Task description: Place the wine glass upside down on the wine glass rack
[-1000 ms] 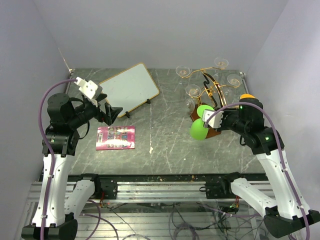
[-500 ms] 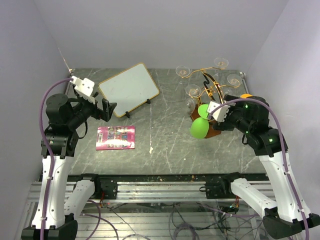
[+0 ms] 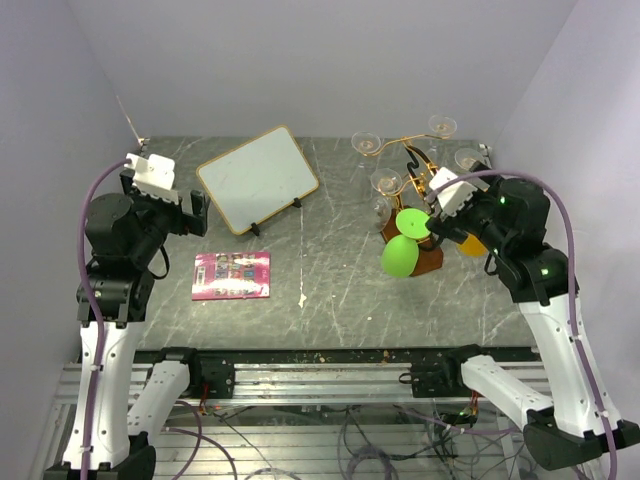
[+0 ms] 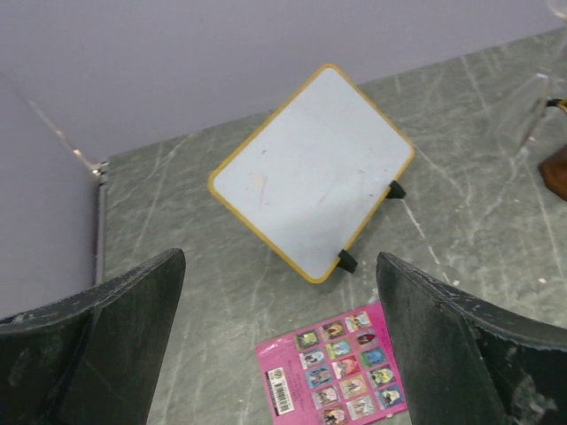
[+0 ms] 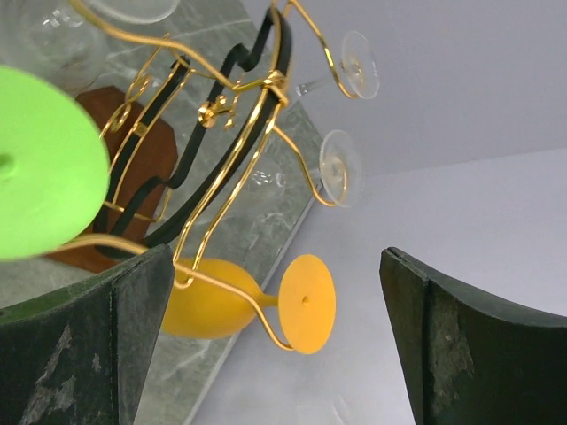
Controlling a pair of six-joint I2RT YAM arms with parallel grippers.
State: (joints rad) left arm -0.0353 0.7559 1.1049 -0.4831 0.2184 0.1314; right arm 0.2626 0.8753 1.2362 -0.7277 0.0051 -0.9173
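The orange glass (image 5: 217,310) hangs upside down on the rack (image 5: 161,156). The right gripper (image 5: 276,261) is spread wide, released. The left gripper (image 4: 279,261) is likewise spread, holding nothing.

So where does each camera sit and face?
Top external: above, behind both arms, looking down at the grey marble table.
Left wrist: looks down past the open left end effector at the gold-framed whiteboard.
Right wrist: past the open right end effector at the gold wire wine glass rack.
Top view shares whiteboard and rack.
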